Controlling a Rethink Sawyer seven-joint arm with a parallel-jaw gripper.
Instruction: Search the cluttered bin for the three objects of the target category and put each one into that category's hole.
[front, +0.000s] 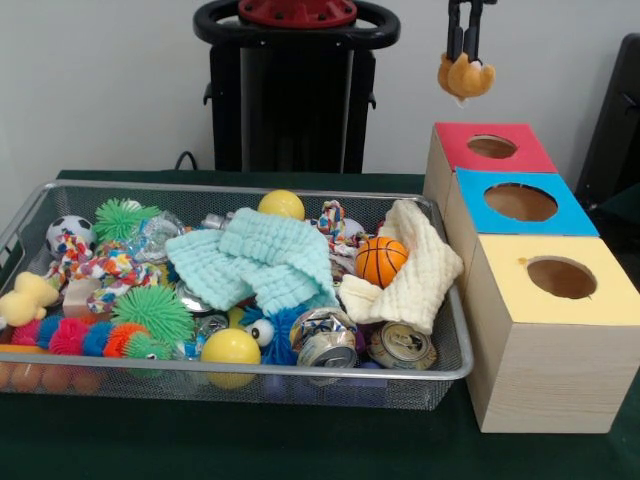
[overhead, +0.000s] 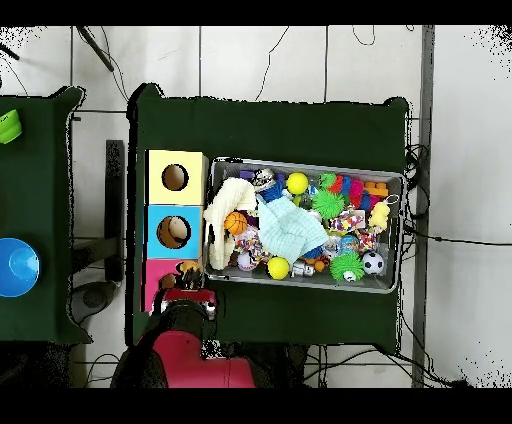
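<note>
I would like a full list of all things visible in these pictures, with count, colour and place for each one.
wire bin: 1, grey mesh, on the green table.
boxes with holes: 3, in a row beside the bin; red top, blue top, yellow top.
cloths: 2, light blue mid-bin, cream at the box end.
yellow balls: 2, at the back, at the front.
basketball: 1, orange, by the cream cloth.
soccer ball: 1, black and white, far end.
cans: 2, silver, front.
spiky balls: 2, green.
duck: 1, yellow, far end.
plush toy: 1, tan, held above the red box.
gripper: 1, black, shut on the plush toy.
</note>
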